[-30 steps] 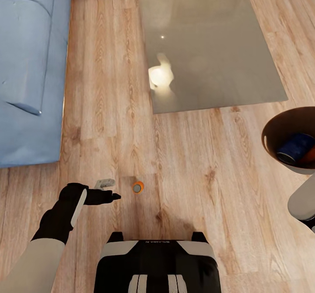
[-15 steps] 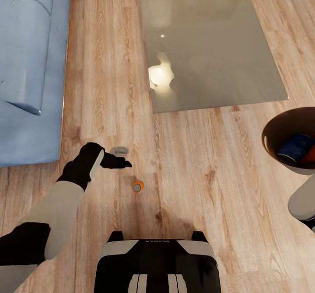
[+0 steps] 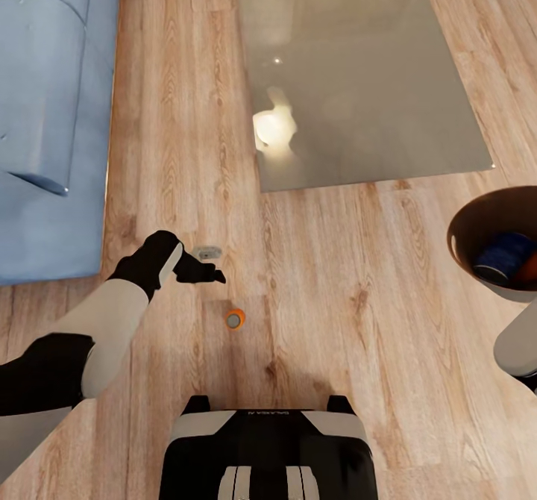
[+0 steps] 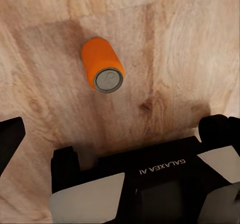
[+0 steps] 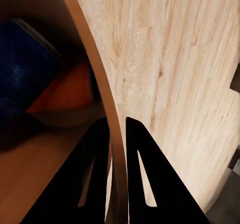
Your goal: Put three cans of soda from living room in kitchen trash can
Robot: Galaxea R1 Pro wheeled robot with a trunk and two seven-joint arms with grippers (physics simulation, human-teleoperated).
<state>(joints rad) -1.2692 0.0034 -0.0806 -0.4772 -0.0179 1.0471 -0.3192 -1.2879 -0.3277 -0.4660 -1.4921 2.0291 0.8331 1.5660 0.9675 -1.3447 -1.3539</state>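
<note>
Soda can [image 3: 235, 319], the orange one with a grey metal top, stands upright on the wood floor [image 3: 350, 313], just in front of the robot's base [image 3: 267, 451] and well apart from the glass coffee table [image 3: 358, 75]. It is probably light and stiff, but its round painted wall looks smooth and may slip; I would take it around the middle of the body, not at the top rim, so that it does not tip. The left hand [image 3: 201, 272] hovers near the can, beyond it toward the sofa [image 3: 45, 112]; whether its fingers are apart I cannot tell. The right hand [image 5: 116, 134] is clamped on the rim of the tash can [image 3: 477, 220], which carries a dark blue can [image 3: 503, 255] and another orange can [image 3: 528, 267] inside. The floor is flat and bare.
</note>
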